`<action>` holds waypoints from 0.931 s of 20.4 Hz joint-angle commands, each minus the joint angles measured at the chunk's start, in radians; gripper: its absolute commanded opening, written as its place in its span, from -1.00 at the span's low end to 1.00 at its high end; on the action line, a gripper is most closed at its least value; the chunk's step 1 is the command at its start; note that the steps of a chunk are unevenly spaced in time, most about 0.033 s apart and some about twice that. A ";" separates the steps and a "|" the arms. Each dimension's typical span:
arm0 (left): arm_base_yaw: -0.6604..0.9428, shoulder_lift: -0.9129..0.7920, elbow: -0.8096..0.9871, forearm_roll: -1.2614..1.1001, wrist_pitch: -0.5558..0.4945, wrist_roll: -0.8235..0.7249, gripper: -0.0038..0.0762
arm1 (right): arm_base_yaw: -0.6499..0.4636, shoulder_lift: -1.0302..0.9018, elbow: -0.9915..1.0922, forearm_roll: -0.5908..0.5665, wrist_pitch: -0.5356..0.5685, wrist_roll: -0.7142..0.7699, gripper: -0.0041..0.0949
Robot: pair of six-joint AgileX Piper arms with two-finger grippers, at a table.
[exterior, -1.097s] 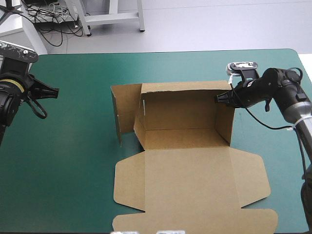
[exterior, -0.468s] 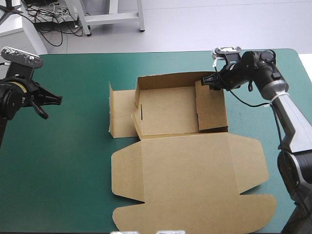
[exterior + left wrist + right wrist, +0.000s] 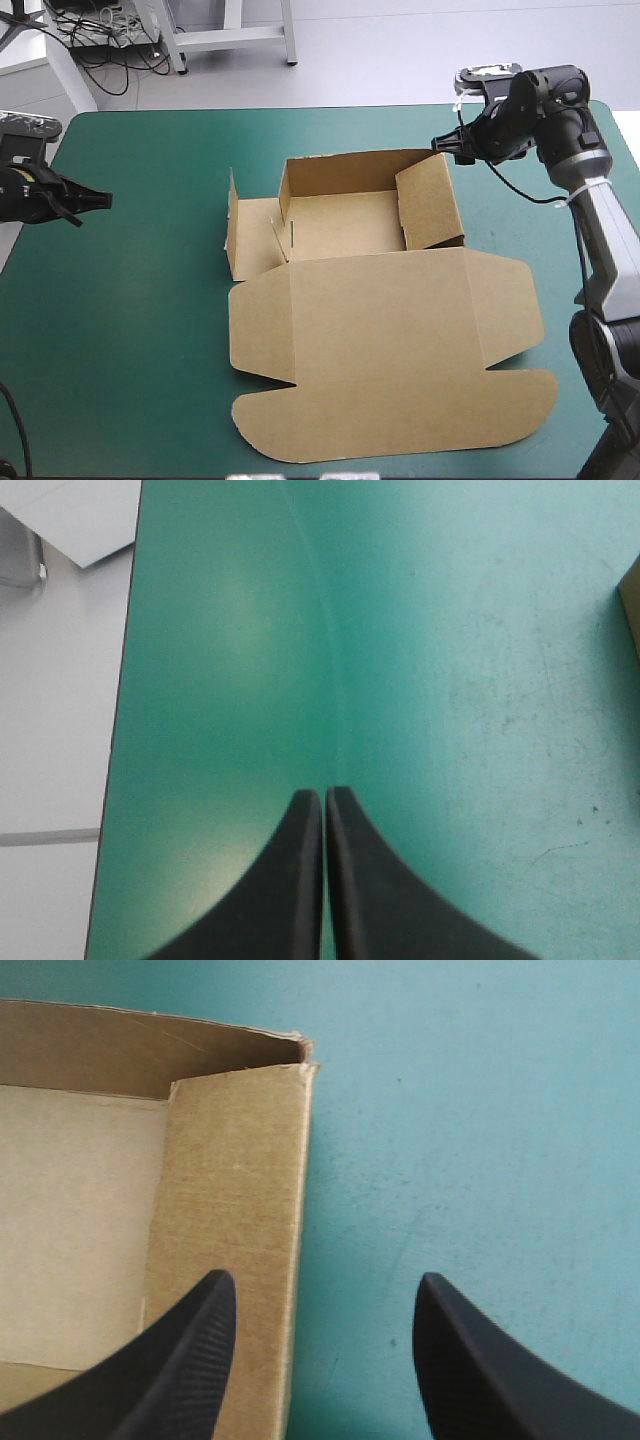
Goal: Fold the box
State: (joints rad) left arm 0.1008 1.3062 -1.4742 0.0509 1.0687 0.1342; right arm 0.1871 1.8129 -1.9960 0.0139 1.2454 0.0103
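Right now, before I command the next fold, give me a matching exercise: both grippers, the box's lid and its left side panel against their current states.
Things:
1 left gripper
2 right gripper
3 lid
4 left side panel

States:
A flat, toward the table's near edge
B open, by the tray's far right corner
C shut, over bare teal-green cover
D splayed outside the tray

Pairs: 1-C, 2-B, 3-A, 4-D

a table [image 3: 150,300] with a teal-green cover and rounded corners fills most of the scene. beyond its far edge lies a pale grey floor [image 3: 420,50], evenly lit. a white frame [image 3: 232,38] stands there, with black cables [image 3: 100,40] tangled beside it.
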 commanded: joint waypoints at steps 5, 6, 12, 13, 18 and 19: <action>0.113 0.001 -0.022 -0.177 -0.001 0.087 -0.91 | -0.006 0.006 -0.021 0.051 0.009 0.002 0.10; 0.113 0.007 -0.022 -0.180 0.003 0.087 -0.91 | -0.006 0.043 -0.021 0.062 0.009 0.002 0.10; 0.113 0.007 -0.022 -0.186 0.024 0.087 -0.91 | -0.006 0.199 -0.021 0.106 0.009 0.002 0.09; 0.113 0.007 -0.022 -0.186 0.027 0.087 -0.91 | -0.006 0.222 -0.021 0.129 0.009 0.002 0.09; 0.113 0.009 -0.022 -0.186 0.015 0.087 -0.91 | -0.006 0.251 -0.021 0.152 0.009 0.000 -0.30; 0.113 0.009 -0.022 -0.186 0.009 0.087 -0.91 | -0.006 0.253 -0.021 0.155 0.009 0.000 -0.67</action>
State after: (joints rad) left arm 0.2148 1.3394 -1.4693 -0.1203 1.1292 0.2199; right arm 0.1871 2.1210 -1.9921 0.1587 1.2381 0.0138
